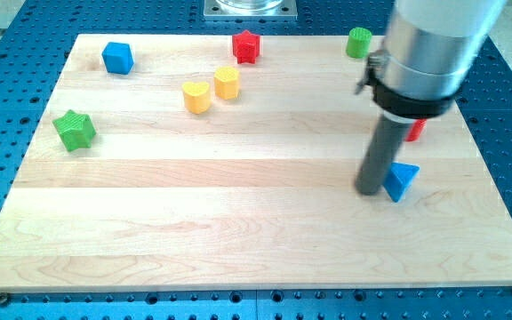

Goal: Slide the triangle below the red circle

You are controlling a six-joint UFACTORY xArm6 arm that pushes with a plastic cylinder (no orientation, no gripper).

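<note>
A blue triangle block (402, 181) lies at the view's right on the wooden board (238, 222). My tip (369, 189) rests on the board right against the triangle's left side. A red circle block (415, 130) sits just above the triangle, mostly hidden behind the arm's grey body (429, 53); only a small red part shows.
A green cylinder (359, 42) stands at the view's top right. A red star block (246, 46) is at top centre. Two yellow blocks (197, 96) (227, 82) lie left of centre. A blue cube (117, 58) is at top left, a green star block (75, 130) at left.
</note>
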